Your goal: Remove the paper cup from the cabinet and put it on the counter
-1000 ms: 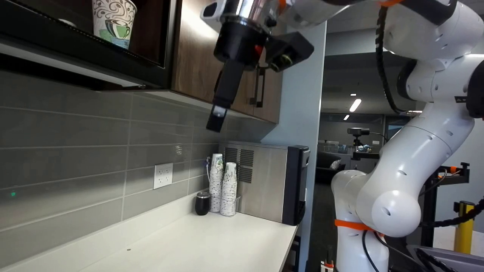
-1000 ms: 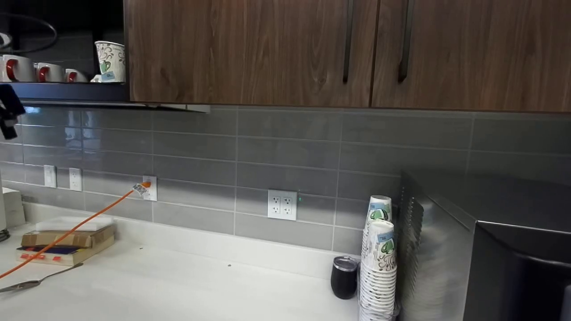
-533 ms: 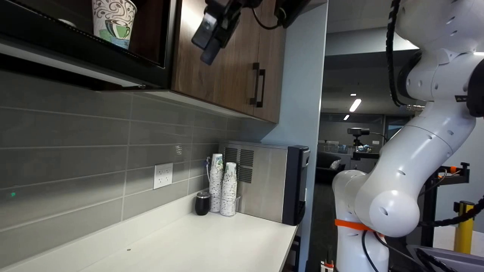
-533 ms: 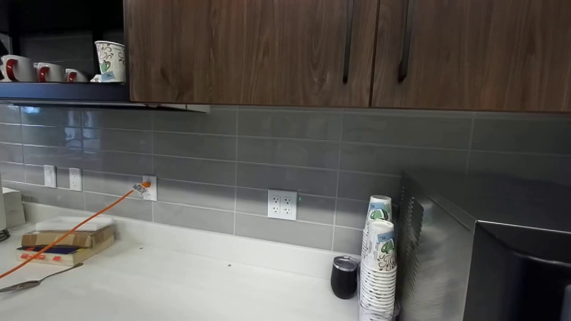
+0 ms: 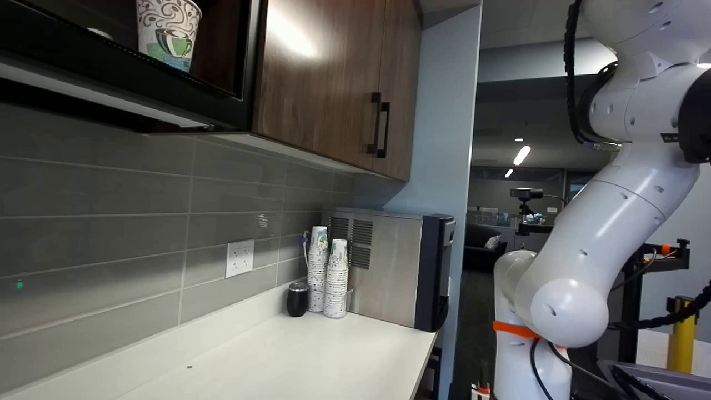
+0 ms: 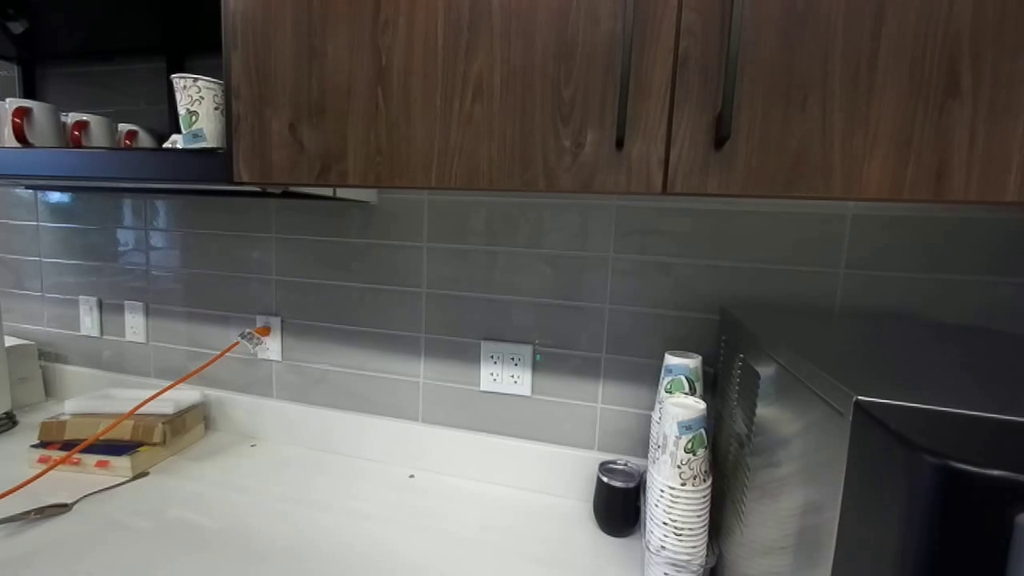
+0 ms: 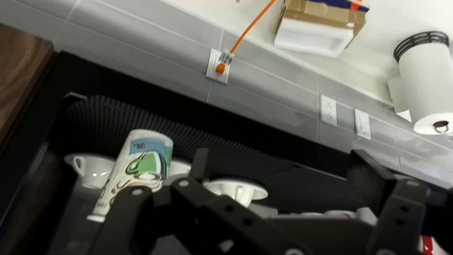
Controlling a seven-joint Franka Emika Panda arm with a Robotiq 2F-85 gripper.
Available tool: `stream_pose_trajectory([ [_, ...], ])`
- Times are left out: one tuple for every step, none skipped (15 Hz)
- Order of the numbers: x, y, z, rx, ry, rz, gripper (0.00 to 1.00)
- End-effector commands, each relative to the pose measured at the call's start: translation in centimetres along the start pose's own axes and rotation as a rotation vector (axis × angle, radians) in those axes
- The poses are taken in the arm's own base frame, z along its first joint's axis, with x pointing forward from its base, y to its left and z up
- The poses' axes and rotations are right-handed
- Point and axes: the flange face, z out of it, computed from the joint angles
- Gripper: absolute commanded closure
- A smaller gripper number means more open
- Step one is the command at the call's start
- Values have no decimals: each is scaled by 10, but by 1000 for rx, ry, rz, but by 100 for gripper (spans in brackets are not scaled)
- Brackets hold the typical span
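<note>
The small tapered white paper cup with a green and dark printed pattern [image 6: 198,110] stands in the near-black interior of the dark brown wood-grain wall cabinet [image 6: 448,96], near its side wall. In both exterior views it is upright: wide end up, narrow end down, long axis vertical, its printed green mug the right way up. The wrist view shows the scene upside down, so there the base points to the upper right, the rim to the lower left, and the long axis runs along that slant.

The black two-fingered claw [image 7: 285,163], seen in the wrist view, is spread wide, a broad gap lying between its fingers [image 7: 200,164]. The paper cup is outside that gap, to the left of the left-hand finger as this view shows it, and part of the claw's body overlaps its printed side. Whether they touch cannot be told. The white jointed arm [image 5: 605,233] stands at the right of an exterior view.

White mugs with red handles [image 6: 36,124] stand left of the paper cup in an exterior view. Below, the long, smooth, off-white surface [image 5: 300,361] carries a black lidded tumbler [image 5: 297,300] and two tall stacks of printed white cups [image 5: 335,286], beside a steel and black box-shaped appliance [image 5: 386,266].
</note>
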Motion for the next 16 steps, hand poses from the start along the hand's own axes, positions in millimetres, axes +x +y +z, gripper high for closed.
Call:
stream_pose_trajectory([
  [40,17,-2,-59,89,20,0],
  [47,24,1,-74,101,20,0],
  [56,34,8,-91,108,19,0],
  [63,41,15,-105,110,19,0],
  [71,50,24,-119,112,19,0],
  [78,57,34,-129,109,18,0],
  [86,62,45,-138,106,17,0],
  [93,67,57,-140,96,14,0],
  [99,70,68,-140,84,11,0],
  [104,72,80,-142,77,4,0],
  [109,73,89,-139,76,-2,0],
  [114,73,93,-132,82,-9,0],
  [118,70,92,-125,100,-17,0],
  [121,68,86,-122,128,-25,0],
  [124,65,79,-114,151,-31,0],
  [124,64,70,-112,174,-36,0],
])
